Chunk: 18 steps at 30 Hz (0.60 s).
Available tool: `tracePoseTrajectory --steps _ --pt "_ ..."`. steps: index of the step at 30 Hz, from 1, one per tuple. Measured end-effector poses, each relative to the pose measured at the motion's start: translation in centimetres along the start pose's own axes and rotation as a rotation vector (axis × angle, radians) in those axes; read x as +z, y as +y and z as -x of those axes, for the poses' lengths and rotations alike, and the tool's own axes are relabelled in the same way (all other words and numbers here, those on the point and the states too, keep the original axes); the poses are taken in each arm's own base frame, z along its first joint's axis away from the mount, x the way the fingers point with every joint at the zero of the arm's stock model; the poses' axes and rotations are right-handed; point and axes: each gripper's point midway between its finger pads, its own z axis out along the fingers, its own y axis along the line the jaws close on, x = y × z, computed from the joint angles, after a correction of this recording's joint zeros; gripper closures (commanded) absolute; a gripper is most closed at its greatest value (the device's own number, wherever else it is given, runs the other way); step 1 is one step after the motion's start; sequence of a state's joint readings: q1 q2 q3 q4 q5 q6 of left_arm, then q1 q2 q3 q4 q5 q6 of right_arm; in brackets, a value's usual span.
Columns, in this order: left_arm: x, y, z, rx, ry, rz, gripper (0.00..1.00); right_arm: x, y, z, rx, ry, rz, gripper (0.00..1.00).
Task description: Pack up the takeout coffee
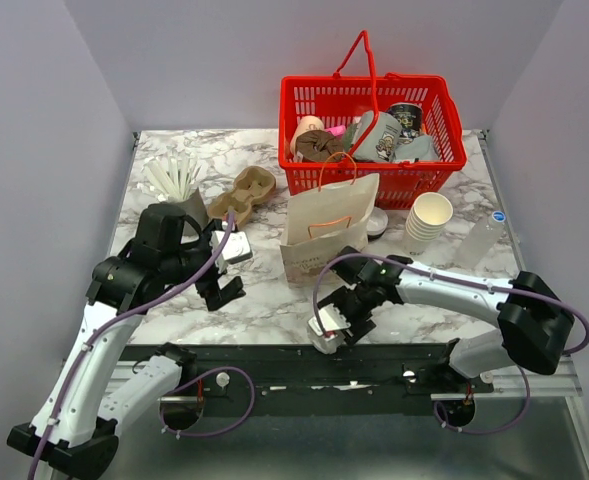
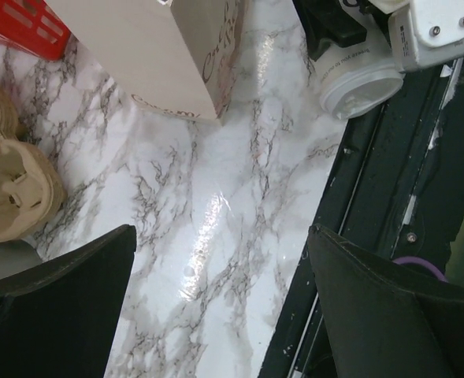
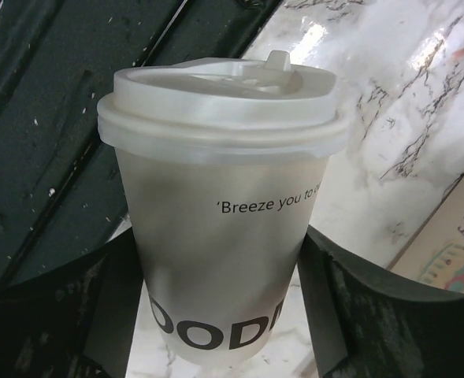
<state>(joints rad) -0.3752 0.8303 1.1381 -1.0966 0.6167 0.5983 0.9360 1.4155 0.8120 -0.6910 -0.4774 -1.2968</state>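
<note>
The takeout coffee (image 3: 224,236), a white paper cup with a white plastic lid and black print, sits between the fingers of my right gripper (image 3: 220,264), which press on both its sides. Seen from above, the cup (image 1: 326,328) lies tilted at the table's front edge, lid toward the black rail, with my right gripper (image 1: 342,318) shut on it. The left wrist view also shows the cup (image 2: 358,79). The brown paper bag (image 1: 329,225) stands upright just behind it. My left gripper (image 1: 219,275) hangs open over bare marble, left of the bag, with nothing between its fingers (image 2: 74,291).
A red basket (image 1: 374,100) full of items stands at the back. A stack of lidless cups (image 1: 429,220), loose lids (image 1: 377,222) and a clear bottle (image 1: 479,240) sit right of the bag. A pulp cup carrier (image 1: 242,195) and a holder of white sticks (image 1: 174,185) are at the left.
</note>
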Motion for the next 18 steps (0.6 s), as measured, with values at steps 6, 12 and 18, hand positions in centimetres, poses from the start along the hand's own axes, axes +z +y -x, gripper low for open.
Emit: tracePoseTrajectory --steps 6,12,18 --pt "-0.4 0.0 0.9 0.051 -0.060 0.024 0.01 -1.8 -2.0 1.8 0.068 -0.029 -0.057 0.37" --pt "-1.2 -1.0 5.1 0.177 -0.236 -0.006 0.01 -11.1 -6.8 8.8 0.098 -0.197 -0.302 0.37" --pt "-2.8 -2.2 11.6 0.370 -0.409 -0.050 0.01 -18.7 -8.3 11.5 0.157 -0.293 -0.425 0.38"
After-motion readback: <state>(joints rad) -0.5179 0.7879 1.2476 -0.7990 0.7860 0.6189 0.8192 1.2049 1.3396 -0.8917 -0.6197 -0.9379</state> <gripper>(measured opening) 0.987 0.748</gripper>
